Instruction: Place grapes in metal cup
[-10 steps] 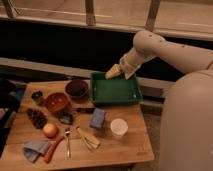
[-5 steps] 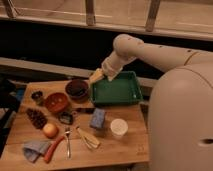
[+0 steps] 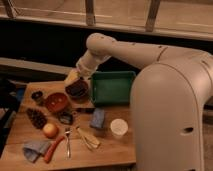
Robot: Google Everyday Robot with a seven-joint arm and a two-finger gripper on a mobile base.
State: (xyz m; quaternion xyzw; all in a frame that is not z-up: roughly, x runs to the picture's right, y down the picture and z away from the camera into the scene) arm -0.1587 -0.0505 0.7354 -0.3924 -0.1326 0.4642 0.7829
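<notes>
My white body [image 3: 170,117] fills the right side of the view, and my arm [image 3: 125,50] reaches from it to the left, across the back of the wooden bench [image 3: 115,151]. A green tray [image 3: 114,89] sits at the bench's back right, just beside my body.

Left of the tray stands a dark bowl [image 3: 78,90], and left of that, a little nearer the front, an orange-brown bowl [image 3: 56,102]. My hand [image 3: 72,78] hangs at the back left rim of the dark bowl, above the bench, well apart from both task items. I cannot tell whether it is spread or pressed together, and nothing can be seen in its grasp.

The grapes [image 3: 36,118], a dark bumpy bunch, lie on the bench near the left edge, in front of the orange-brown bowl. A blue-grey cloth [image 3: 33,149] lies at the front left corner, with a red stick-shaped item [image 3: 53,149] just beside it. A white paper cup [image 3: 119,128] stands upright toward the front right. A blue block [image 3: 98,119] sits between the paper cup and the bowls. A round orange fruit [image 3: 50,130] rests just in front of the grapes. The metal cup [image 3: 37,95] stands at the back left, just beside the orange-brown bowl and behind the grapes.
</notes>
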